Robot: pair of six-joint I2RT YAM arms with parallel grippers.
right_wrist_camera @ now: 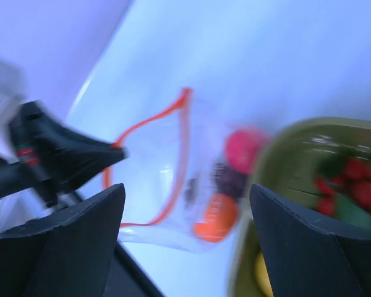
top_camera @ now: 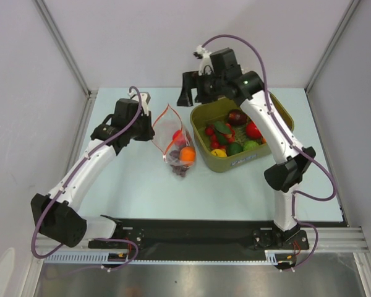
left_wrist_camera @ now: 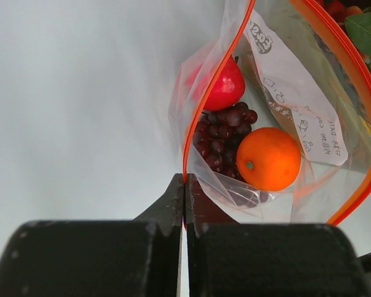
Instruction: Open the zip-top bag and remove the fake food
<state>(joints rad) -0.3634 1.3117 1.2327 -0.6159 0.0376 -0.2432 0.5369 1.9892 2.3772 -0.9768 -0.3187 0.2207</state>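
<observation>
Left gripper (top_camera: 147,117) (left_wrist_camera: 184,182): my jaws are fully closed, pinching the near-left edge of the bag (top_camera: 172,137) (left_wrist_camera: 284,93) at its zip strip (left_wrist_camera: 216,80). The strip runs straight into the seam between my two fingers.

Bag: it lies on the table (top_camera: 123,179) between my two arms, just left of the bin (top_camera: 283,111). The mouth is open. The strip forms a wide loop pointing away from my bases, and the two sides stand well apart. A white printed label (left_wrist_camera: 297,111) shows on the far wall.

Contents, all inside the bag at its closed end:
- apple (top_camera: 179,135) (left_wrist_camera: 226,86), red, farthest from my left gripper
- grapes (left_wrist_camera: 219,139), a dark bunch, touching the apple
- orange (top_camera: 187,154) (left_wrist_camera: 271,159), right of the grapes and touching them

Right gripper (top_camera: 195,96) (right_wrist_camera: 185,241): my jaws are spread wide and hold nothing. It hangs raised beyond the bag's mouth, by the bin's far-left corner, touching neither bag nor bin. The right wrist view is blurred; it shows the open loop of the strip and the coloured shapes in the bag below my fingers.

Bin (right_wrist_camera: 266,161): olive-green, on the table beside the bag, holding mixed red, green and yellow pieces.
</observation>
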